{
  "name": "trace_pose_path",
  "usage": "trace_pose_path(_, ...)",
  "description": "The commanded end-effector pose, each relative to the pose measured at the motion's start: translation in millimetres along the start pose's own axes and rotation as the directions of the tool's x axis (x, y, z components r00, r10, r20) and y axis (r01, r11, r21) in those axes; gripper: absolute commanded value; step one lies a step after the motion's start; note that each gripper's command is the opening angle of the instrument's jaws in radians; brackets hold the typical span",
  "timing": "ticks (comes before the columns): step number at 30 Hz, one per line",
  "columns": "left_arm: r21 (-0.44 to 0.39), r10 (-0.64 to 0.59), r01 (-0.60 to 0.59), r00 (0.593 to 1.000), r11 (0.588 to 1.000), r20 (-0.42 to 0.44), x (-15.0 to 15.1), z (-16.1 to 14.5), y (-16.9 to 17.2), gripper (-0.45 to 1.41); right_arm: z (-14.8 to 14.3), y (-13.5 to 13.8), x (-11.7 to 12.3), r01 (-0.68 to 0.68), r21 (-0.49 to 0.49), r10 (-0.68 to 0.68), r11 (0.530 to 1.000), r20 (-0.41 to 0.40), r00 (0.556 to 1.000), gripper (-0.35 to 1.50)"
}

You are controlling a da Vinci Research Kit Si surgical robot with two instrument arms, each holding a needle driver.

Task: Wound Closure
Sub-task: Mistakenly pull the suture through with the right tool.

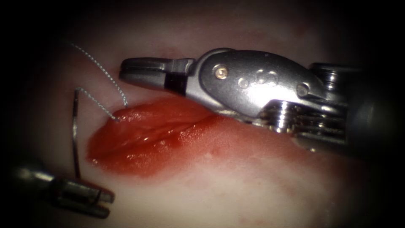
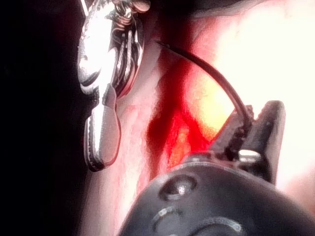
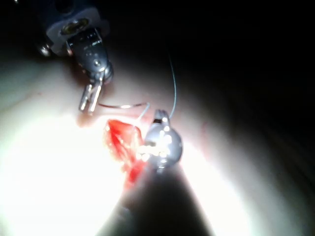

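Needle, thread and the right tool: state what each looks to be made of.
The thin curved dark needle, held near one end by the left hand left of the cut, looks like smooth metal wire. The pale twisted thread looks braided, fibre-like, entering the tissue. The right hand, holding nothing, is polished silvery metal with bright glints.

The right end effector (image 1: 141, 72) lies across the tissue (image 1: 236, 185) above the cut (image 1: 147, 137), with its jaws shut on nothing, and blocks that side. On the left of the cut the needle (image 1: 74, 135) stands free of the tissue, held at its lower end by the left end effector (image 1: 101, 202). The thread (image 1: 101, 74) crosses the upper left corner. Below and right of the cut the tissue is bare and open.
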Motion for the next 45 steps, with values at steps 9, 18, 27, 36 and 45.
trace_pose_path(9,-0.136,0.578,-0.563,0.800,0.815,0.158,-0.8,-0.8,-0.2,-0.45,1.1,0.9,0.8,0.005,-0.004,-0.005,1.000,-0.006,1.000,-0.35)
trace_pose_path(18,-0.390,0.758,-0.712,0.650,0.584,-0.051,0.2,-0.8,1.8,-0.45,1.2,1.7,1.0,0.002,-0.008,-0.002,1.000,0.004,1.000,-0.35)
trace_pose_path(27,-0.498,0.776,-0.678,0.631,0.541,-0.017,0.4,-1.4,2.0,-0.45,2.9,2.0,0.7,-0.002,0.260,-0.056,0.966,0.217,0.975,-0.35)
trace_pose_path(36,-0.551,0.792,-0.674,0.610,0.492,-0.038,0.1,-1.7,2.7,-0.45,4.5,1.4,1.0,0.151,0.465,-0.285,0.872,0.234,0.929,-0.35)
trace_pose_path(45,-0.571,0.802,-0.688,0.591,0.448,-0.084,0.4,-0.6,2.9,-0.45,5.6,0.4,0.1,0.184,0.548,-0.332,0.816,0.184,0.925,-0.35)
